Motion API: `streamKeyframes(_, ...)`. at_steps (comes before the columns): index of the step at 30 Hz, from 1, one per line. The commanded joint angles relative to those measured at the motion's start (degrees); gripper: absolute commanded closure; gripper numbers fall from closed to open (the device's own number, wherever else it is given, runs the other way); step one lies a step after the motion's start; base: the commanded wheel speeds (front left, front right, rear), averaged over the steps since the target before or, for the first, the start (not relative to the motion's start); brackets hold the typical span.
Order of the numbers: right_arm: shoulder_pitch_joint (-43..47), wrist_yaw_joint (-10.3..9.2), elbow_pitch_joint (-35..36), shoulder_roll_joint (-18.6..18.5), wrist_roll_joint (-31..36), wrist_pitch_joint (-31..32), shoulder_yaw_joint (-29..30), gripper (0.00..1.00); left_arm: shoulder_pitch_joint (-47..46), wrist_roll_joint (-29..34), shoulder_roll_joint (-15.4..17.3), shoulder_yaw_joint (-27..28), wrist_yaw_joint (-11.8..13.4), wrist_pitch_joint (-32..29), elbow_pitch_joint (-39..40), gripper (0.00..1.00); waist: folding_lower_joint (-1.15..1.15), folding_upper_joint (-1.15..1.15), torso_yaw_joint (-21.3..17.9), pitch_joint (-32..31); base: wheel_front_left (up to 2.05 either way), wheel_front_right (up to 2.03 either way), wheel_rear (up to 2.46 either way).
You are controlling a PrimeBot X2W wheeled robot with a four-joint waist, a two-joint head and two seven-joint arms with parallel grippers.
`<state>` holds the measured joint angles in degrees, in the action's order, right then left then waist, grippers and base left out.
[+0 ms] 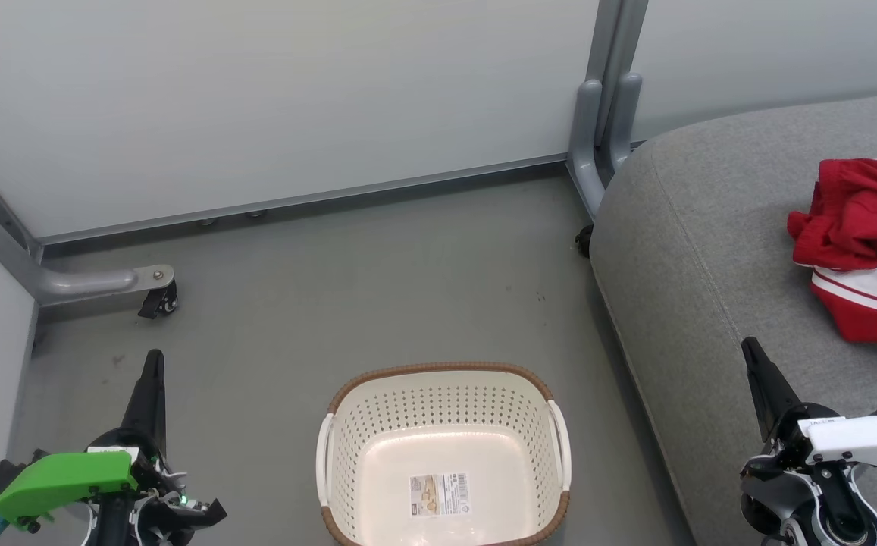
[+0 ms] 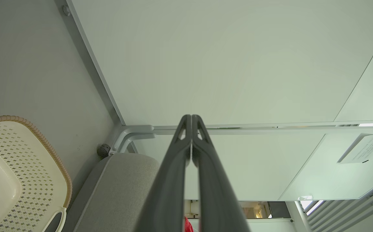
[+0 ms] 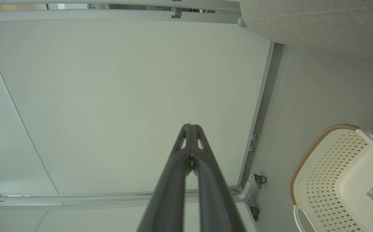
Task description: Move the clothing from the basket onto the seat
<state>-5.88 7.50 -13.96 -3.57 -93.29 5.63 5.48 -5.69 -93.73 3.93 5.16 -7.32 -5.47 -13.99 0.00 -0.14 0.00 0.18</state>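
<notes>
The cream basket (image 1: 552, 455) with a brown rim stands on the floor at bottom centre, holding nothing but a paper label on its bottom. It also appears in the wrist views, basket (image 2: 25, 174) and basket (image 3: 331, 167). The red clothing (image 1: 862, 243) with white stripes lies bunched on the grey seat (image 1: 703, 250) at the right. My left gripper (image 1: 152, 362) is shut and empty at the lower left, over the floor. My right gripper (image 1: 749, 350) is shut and empty at the lower right, above the seat's front part. Both pairs of fingertips meet: left gripper (image 2: 191, 116), right gripper (image 3: 190, 125).
Pale partition walls stand behind, on grey metal feet with casters (image 1: 159, 297) at the left and another foot (image 1: 597, 144) by the seat's back corner. Grey floor (image 1: 377, 288) lies open between wall, basket and seat.
</notes>
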Motion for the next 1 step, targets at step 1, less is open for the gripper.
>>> streamKeyframes(1, -0.53, -0.01, -0.13, -0.08, 0.16, 0.40, 0.22, 1.00, -0.84, 0.39, -0.09, 0.17, -0.35, -0.15, -0.09, 1.00, 0.00, 0.14, 0.00, 0.00, 0.00, 0.00, 0.00)
